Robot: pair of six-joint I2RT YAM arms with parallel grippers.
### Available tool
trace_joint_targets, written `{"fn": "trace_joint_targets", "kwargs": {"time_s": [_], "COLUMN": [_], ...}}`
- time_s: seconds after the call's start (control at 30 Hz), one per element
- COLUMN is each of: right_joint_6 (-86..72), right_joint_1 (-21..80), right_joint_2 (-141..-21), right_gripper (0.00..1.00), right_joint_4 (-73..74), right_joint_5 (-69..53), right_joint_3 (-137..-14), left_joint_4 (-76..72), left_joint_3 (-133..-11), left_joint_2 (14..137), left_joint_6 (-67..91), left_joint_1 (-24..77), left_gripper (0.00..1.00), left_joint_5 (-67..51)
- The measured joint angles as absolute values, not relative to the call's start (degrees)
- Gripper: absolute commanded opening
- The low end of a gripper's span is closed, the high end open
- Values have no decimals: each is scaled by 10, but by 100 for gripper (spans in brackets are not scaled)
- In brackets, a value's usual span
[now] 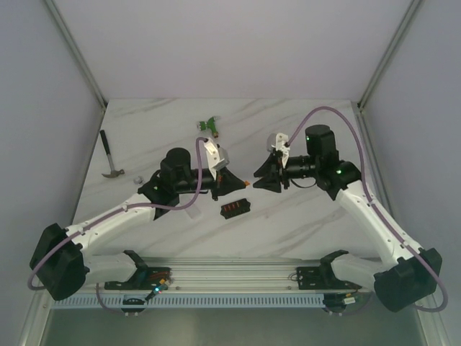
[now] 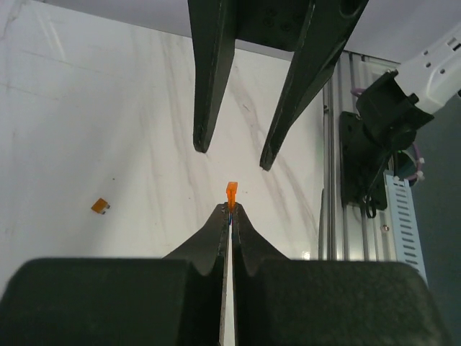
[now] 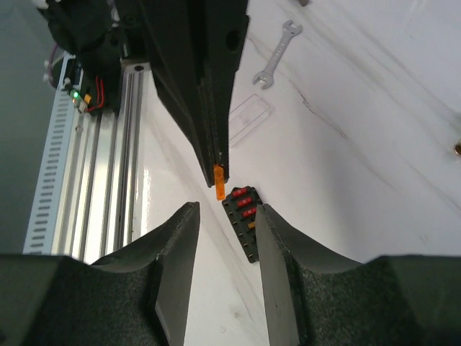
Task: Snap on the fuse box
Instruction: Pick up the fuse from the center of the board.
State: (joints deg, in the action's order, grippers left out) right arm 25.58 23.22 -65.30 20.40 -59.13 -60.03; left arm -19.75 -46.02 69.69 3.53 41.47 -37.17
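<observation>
Left wrist view has the left gripper [image 2: 230, 210] pinched tight on a small orange fuse [image 2: 231, 191], whose top pokes out past the fingertips. Facing it, the right gripper [image 3: 225, 213] has its fingers spread apart with nothing between them. From the right wrist, the fuse box [image 3: 243, 216] lies flat on the white table [image 1: 302, 216], seen through the gap between the right fingers, with red fuses in a row on its top face; the held fuse hangs near its far end, and I cannot tell if they touch. Overhead, the box sits just nearer the bases than both grippers, held by neither. A loose fuse [image 2: 101, 206], a clear piece [image 3: 248, 115], a wrench [image 3: 277, 54], a hammer [image 1: 109, 160] and a green connector [image 1: 209, 126] lie elsewhere on the table
</observation>
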Motion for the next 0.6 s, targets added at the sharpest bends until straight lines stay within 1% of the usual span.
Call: {"fn": "trace_joint_targets", "kwargs": {"time_s": [0.2,0.37,0.6], "right_joint_6": [328,360,378], "right_joint_1": [262,270,270], "right_joint_2": [-664,-677,-680], "right_gripper": [41,35,30], "right_joint_4": [246,265,276], "right_joint_5": [-594,-594,-599], "right_joint_3": [-606,-612,-624], "left_joint_4": [-181,-179,-178], "left_joint_3": [-473,-477,-477], "left_joint_2": [702,708,712], "left_joint_6": [14,8,5], "left_joint_1": [415,415,415], "left_gripper": [0,0,0], "left_joint_5": [-401,-415,-425]}}
